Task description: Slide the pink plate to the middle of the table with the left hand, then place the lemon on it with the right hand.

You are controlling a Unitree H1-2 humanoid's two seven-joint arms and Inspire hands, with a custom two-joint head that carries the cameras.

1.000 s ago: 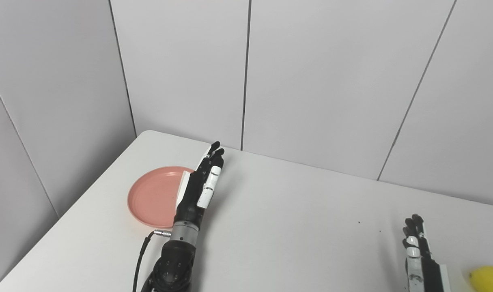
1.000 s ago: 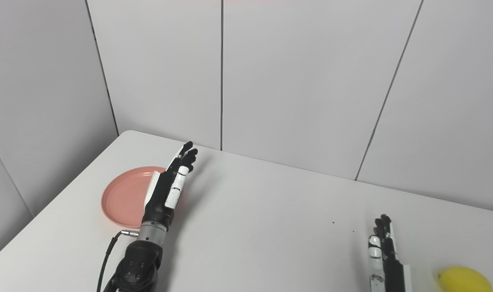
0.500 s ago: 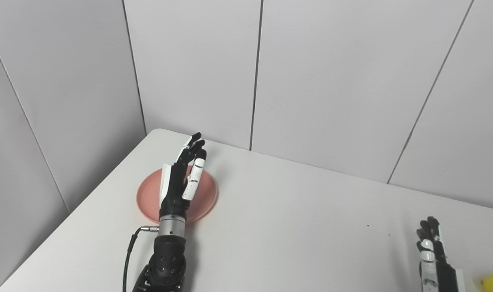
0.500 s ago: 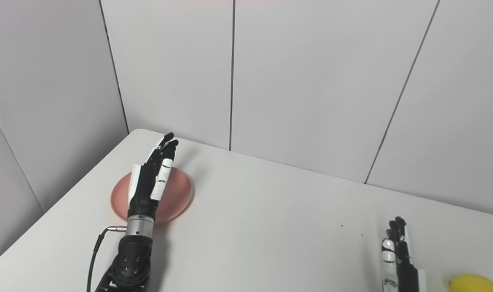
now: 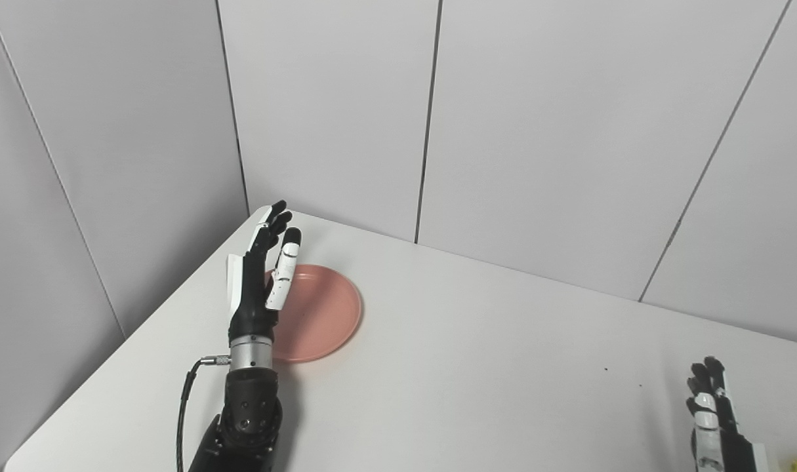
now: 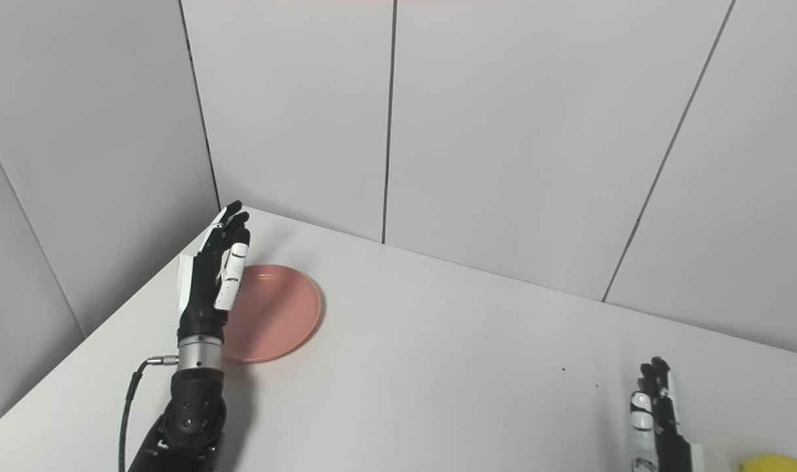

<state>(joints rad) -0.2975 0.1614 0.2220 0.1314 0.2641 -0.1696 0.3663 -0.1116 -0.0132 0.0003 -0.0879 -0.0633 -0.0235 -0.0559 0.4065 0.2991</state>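
The pink plate lies flat on the white table near its far left corner. My left hand is open, fingers straight and pointing away from me, held edge-on over the plate's left rim and hiding it. I cannot tell whether it touches the plate. My right hand is open and empty at the bottom right, fingers pointing up. The yellow lemon lies on the table just right of it, mostly cut off by the picture's edge.
Grey wall panels close off the table at the back and left. The table's left edge runs close by my left hand. A black cable hangs from my left wrist.
My left hand has moved left across the plate, from its right rim to its left rim. The camera has turned left, so the lemon has slid toward the picture's edge.
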